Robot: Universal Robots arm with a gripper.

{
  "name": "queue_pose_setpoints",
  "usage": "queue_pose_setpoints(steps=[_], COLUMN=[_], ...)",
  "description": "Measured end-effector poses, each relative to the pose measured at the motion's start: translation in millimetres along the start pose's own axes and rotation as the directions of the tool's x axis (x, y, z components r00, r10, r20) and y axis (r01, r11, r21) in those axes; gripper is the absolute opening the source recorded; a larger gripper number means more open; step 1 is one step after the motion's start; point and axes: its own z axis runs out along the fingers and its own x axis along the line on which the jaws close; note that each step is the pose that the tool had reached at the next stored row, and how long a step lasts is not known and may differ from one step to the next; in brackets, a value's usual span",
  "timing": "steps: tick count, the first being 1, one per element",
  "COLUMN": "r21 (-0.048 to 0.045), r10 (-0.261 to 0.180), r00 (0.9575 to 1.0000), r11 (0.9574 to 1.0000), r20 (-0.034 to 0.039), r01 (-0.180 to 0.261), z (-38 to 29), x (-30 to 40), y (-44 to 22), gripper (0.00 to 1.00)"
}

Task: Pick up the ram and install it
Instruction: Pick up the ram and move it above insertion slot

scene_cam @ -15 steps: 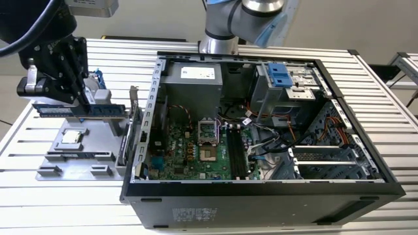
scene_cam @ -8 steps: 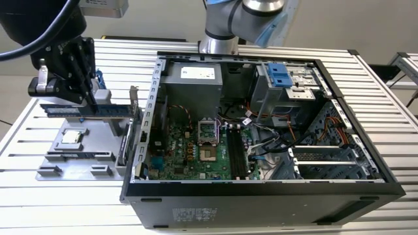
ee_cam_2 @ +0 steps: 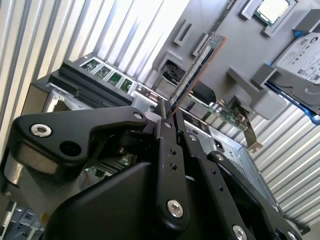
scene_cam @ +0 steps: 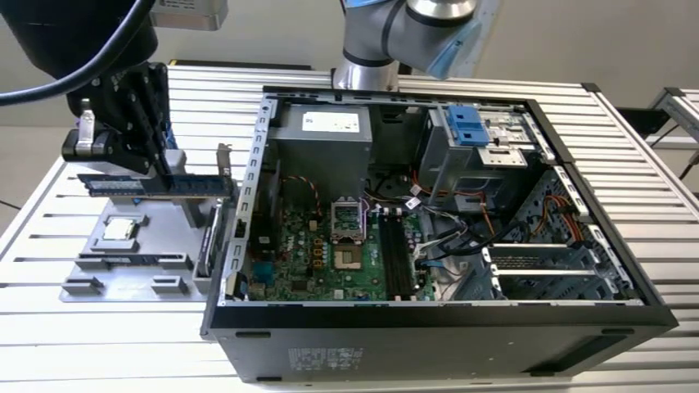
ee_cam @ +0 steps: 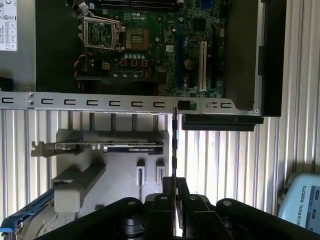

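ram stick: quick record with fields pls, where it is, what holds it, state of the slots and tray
ram: held over the grey tray, outside the case
gripper: shut on the ram, gripping near its middle
case: open, on the exterior view's right of the tray
motherboard: exposed inside the case
black slots: on the motherboard, look empty
processor chip: lying in a tray pocket
install: not yet done
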Motion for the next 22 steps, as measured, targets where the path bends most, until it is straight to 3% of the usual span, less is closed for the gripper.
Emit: queue_pose_setpoints(steps=[22], r21=[0.0001], r10=[0.0], r00=[1.0], r11=[1.0], r20=[0.0001], r01=[0.0], z=[0.5], x=[0.0], y=[26.2], gripper=[0.0])
